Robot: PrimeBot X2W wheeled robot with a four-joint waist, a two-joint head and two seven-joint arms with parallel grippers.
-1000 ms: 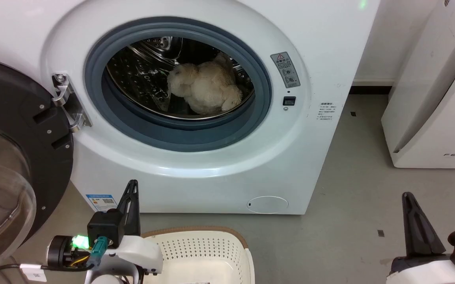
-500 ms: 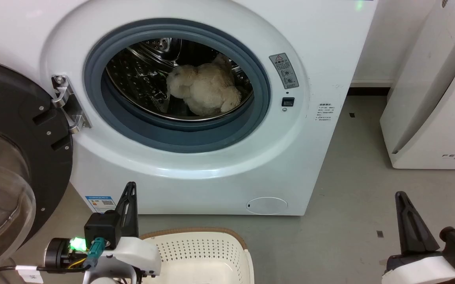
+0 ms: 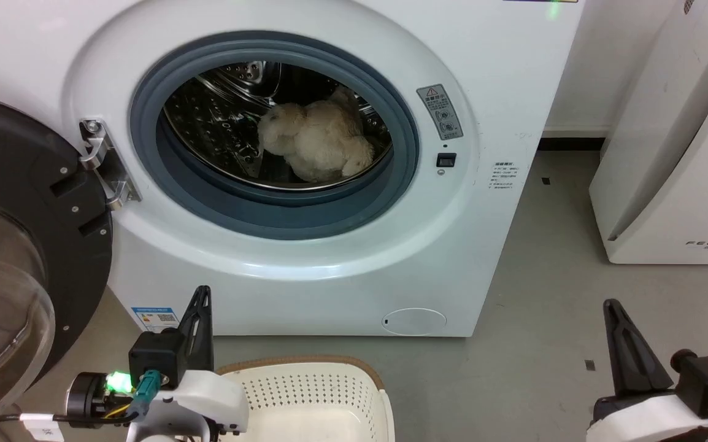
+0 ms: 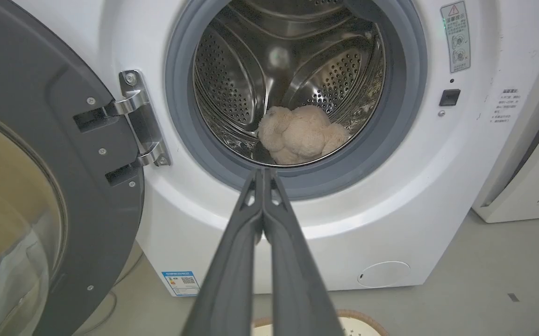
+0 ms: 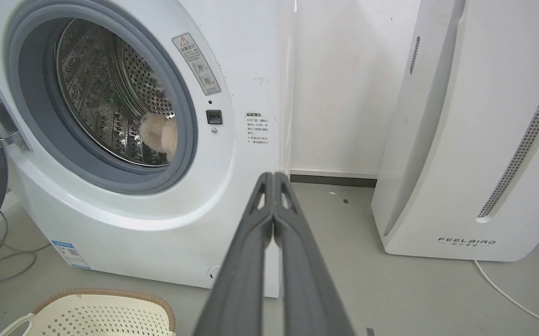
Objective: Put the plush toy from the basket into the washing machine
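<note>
toy: fluffy cream-beige plush toy (image 3: 317, 142) lies inside the steel drum of the large white front-loading washing machine (image 3: 329, 276) | basket: cream-white perforated plastic basket (image 3: 308, 393) on the floor before it | left gripper (image 4: 263, 171): fingers pressed together, holding nothing | right gripper (image 5: 273, 175): likewise

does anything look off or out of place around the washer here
Nothing stands out. The plush toy lies inside the washing machine, whose door hangs open at the left. The basket sits upright on the floor in front. The left hand and right hand are both shut, holding nothing, clear of the machine.
</note>
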